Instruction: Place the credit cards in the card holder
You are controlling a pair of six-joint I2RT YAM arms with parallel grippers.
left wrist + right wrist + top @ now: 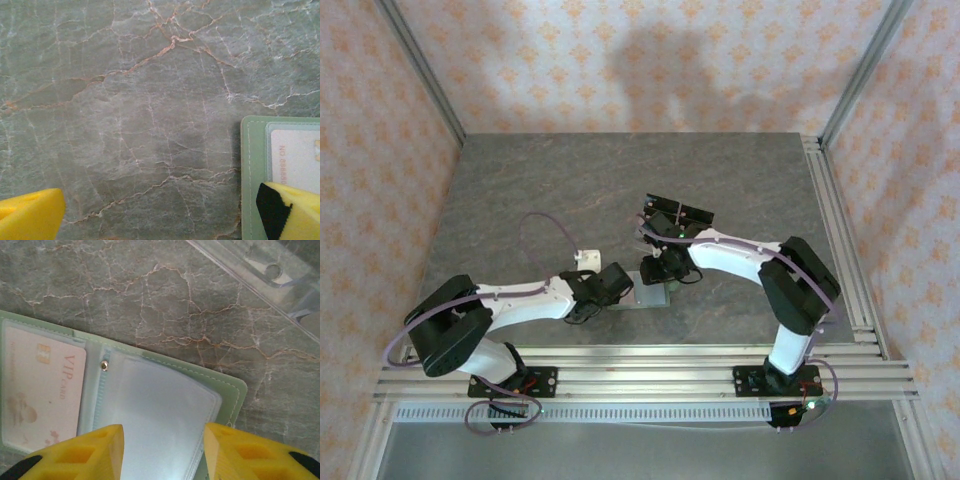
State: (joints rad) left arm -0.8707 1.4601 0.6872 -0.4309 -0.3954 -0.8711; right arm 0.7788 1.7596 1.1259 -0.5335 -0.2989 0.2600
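Right wrist view has us looking straight down on the card holder [233,395], which lies opened flat on the marble table [125,290] directly under the right gripper [162,432]. Its yellow fingers stand apart with nothing between them, and the empty clear pocket shows through the gap. Left of the left finger, one pale pink credit card [45,390] with a gold chip and "VIP" lettering sits fully inside its sleeve. Ahead and to the right of the fingers lies the clear acrylic stand [260,270], apart from the holder.

The left gripper [160,200] is spread wide and holds nothing. The holder's corner lies under its right finger, though we cannot tell whether the pad touches it.

We judge that one card is seated and the next must be fetched. To do that well, we should raise the right gripper straight up so no fingertip snags the soft clear pocket. The left finger should press the stitched border so the holder neither slides nor folds shut.

The holder is sage green with pale stitching, a small metal stud by the spine, and glossy clear sleeves that will likely flex and catch a card corner.
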